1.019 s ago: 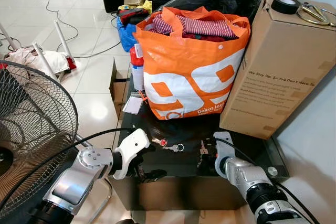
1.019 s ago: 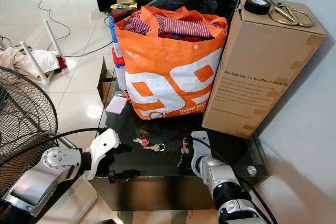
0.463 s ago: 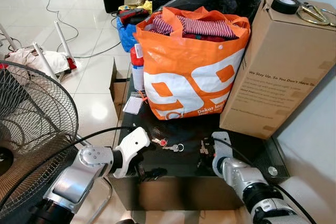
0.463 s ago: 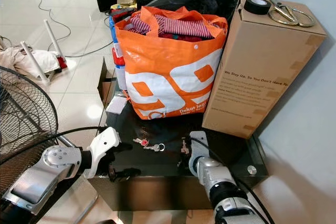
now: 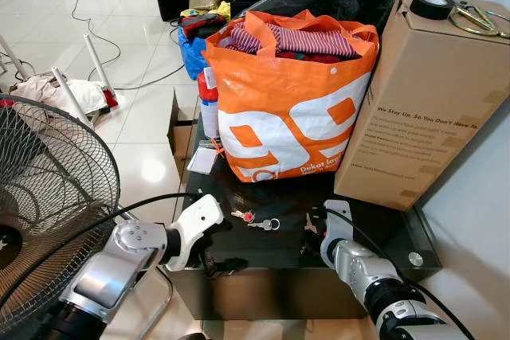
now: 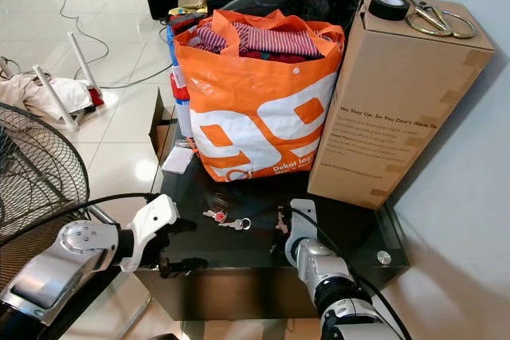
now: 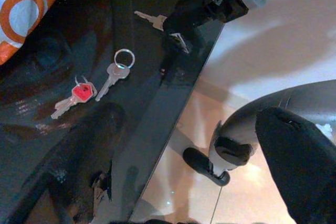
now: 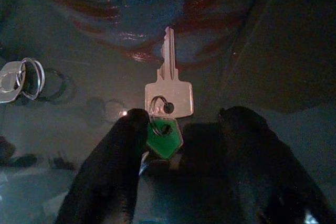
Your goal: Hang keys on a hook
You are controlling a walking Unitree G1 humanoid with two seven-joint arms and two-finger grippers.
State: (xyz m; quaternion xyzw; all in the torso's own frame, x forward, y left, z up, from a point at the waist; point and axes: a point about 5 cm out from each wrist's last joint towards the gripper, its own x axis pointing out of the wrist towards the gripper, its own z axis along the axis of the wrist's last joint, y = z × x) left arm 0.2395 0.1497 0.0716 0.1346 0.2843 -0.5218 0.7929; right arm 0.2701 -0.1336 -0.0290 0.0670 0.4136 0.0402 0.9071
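Two sets of keys lie on the black glass table (image 5: 263, 248). One set, with a red tag (image 5: 249, 216), has a silver key on a ring (image 7: 116, 69) beside it. The other, a silver key ringed to a green-tagged key (image 8: 164, 136), lies at my right gripper (image 5: 312, 232). That gripper is open and low over the table. Its fingers (image 8: 113, 166) stand on either side of the green key, and one touches the ring. My left gripper (image 5: 213, 260) hangs open at the table's front edge, left of the red-tagged keys.
An orange bag of clothes (image 5: 291, 101) and a tall cardboard box (image 5: 426, 101) with tape and scissors on top stand at the back of the table. A floor fan (image 5: 48, 197) stands close on the left. Cables and bags lie on the tiled floor beyond.
My right arm has shifted slightly at the green-tagged keys. Both key sets and the left arm stay where they were.
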